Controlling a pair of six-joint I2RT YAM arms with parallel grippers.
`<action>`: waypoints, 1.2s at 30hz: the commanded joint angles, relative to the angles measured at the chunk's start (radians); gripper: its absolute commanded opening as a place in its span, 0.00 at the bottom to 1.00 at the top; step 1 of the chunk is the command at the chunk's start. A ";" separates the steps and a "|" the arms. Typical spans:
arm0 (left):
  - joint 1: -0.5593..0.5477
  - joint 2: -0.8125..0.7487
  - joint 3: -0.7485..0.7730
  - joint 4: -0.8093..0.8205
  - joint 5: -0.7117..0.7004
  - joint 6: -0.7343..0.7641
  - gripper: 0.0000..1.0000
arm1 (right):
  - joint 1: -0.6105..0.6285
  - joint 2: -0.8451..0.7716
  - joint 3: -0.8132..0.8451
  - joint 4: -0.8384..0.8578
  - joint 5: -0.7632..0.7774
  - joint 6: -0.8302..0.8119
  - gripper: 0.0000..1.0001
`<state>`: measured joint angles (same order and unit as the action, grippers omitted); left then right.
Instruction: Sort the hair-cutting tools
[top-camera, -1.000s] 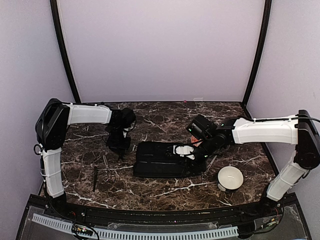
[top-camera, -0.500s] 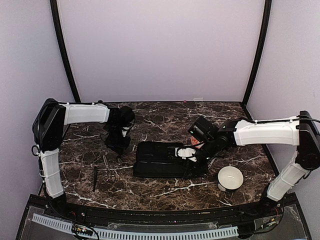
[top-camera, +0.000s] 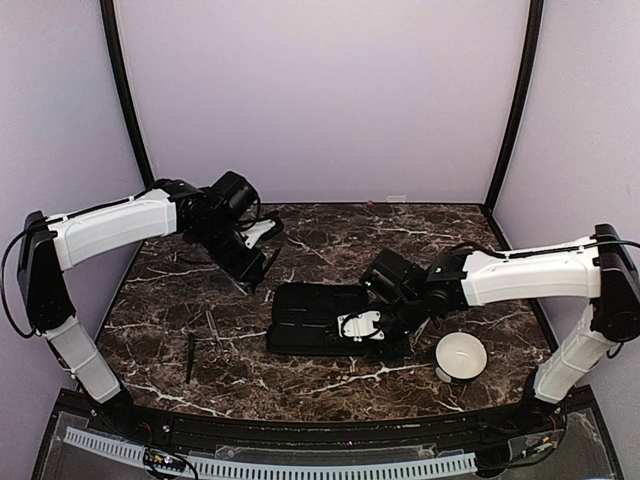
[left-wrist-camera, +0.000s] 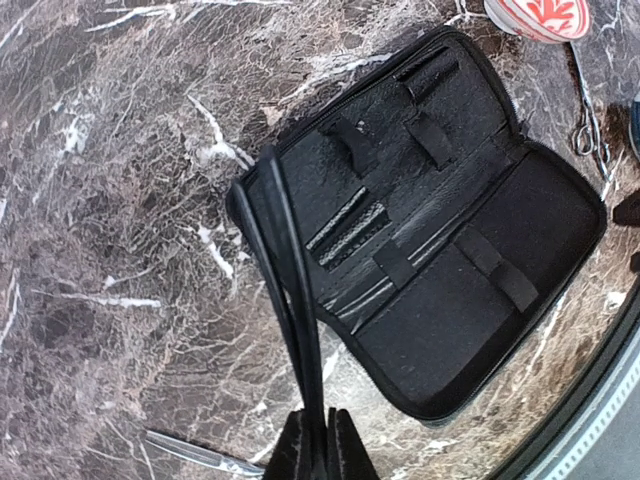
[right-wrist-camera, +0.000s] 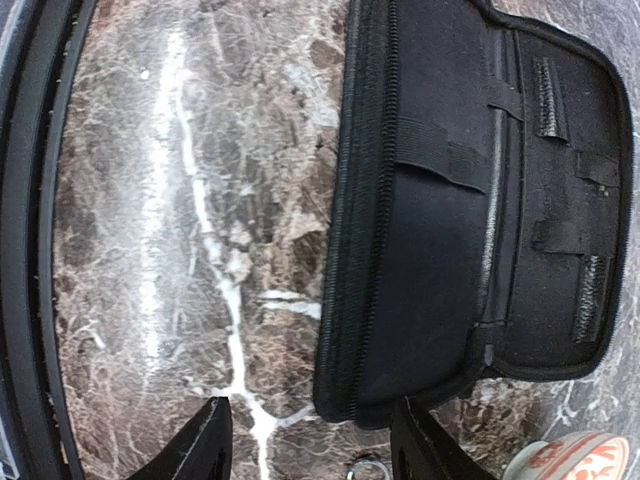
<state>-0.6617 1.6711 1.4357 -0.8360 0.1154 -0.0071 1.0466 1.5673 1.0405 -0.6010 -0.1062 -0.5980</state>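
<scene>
Lifting off the counter (top-camera: 330, 235), our left arm now stands high and swung toward the back, where a second ago it was bent low over the marble just left of the case (top-camera: 310, 320). Its pincer (left-wrist-camera: 318, 445) has gone from slightly parted to clamped tight, and the wrist view shows a slim dark tool (left-wrist-camera: 295, 270), likely tweezers, pinched at one end and hanging out over the near edge of the open case. We read that as a finished pick: one tool is off the counter and ready to be placed.

Our right arm has stayed at the near side of the case. Its pincer (right-wrist-camera: 315, 440) stands about half open and holds nothing; a corner of the case lies between the fingers in its wrist view, though we cannot tell whether they touch it. We judge it is there to steady the case.

Other tools are not yet sorted: scissors (top-camera: 218, 350) and a dark stick (top-camera: 190, 358) lie on the counter left of the case, and a second pair of scissors (left-wrist-camera: 590, 120) lies near the bowl (top-camera: 461, 357). The case's straps look empty, so most of the sorting is ahead of us.
</scene>
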 joint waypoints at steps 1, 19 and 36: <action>-0.007 -0.083 -0.078 0.064 0.049 0.118 0.00 | 0.015 0.019 0.054 0.008 0.057 -0.017 0.54; -0.014 -0.350 -0.317 0.208 0.127 0.217 0.00 | 0.059 0.196 0.079 0.098 -0.074 -0.056 0.16; -0.212 -0.072 -0.238 -0.015 0.188 0.228 0.00 | 0.083 0.119 -0.166 0.106 -0.048 -0.283 0.00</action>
<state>-0.8070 1.5452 1.1408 -0.7433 0.2989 0.2054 1.1095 1.6997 0.9245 -0.4053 -0.1329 -0.8345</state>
